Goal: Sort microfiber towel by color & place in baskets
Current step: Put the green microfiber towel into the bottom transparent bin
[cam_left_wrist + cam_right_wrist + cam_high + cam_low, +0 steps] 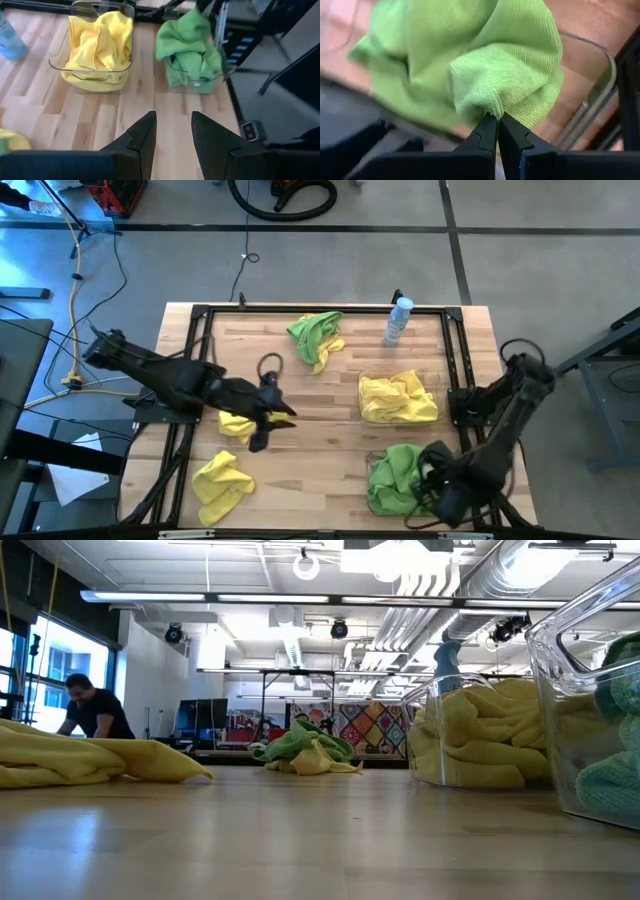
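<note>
Green cloth fills the right wrist view, and the right gripper has its two dark fingers pressed together on a pinched fold of it, the fabric bunching just above the tips. In the high view that same right gripper sits at the near right corner of the table, at the edge of the clear basket that holds the green towel; part of the cloth spills over the basket's wall.

Just beyond it stands the second basket, filled with a rumpled yellow towel. The left wrist view shows both bins side by side, yellow in one and green in the other.

The left gripper hangs over the table's left middle, its fingers standing apart with bare wood between them and nothing held. A yellow cloth lies partly under it, well below the fingertips. Another yellow cloth lies near the front left corner, well apart from both baskets.

At the far side a green and yellow pair lies heaped together, with a small clear bottle standing near it to the right. In the low view a person bends over in the room behind the table.
</note>
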